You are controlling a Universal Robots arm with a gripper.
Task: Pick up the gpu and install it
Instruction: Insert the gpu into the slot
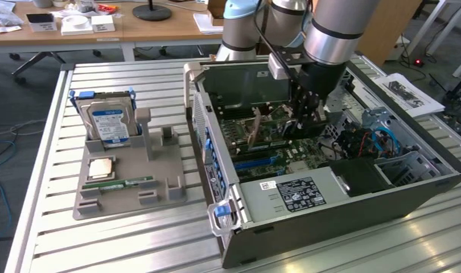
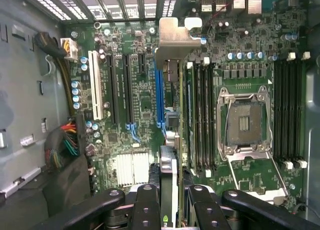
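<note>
While the arm reaches down into the open computer case on the bench, its jaws are clamped on the gpu, one finger on each face. The card hangs edge-on over the motherboard, just beside the blue slot, with its silvery bracket toward the vented case wall.
</note>
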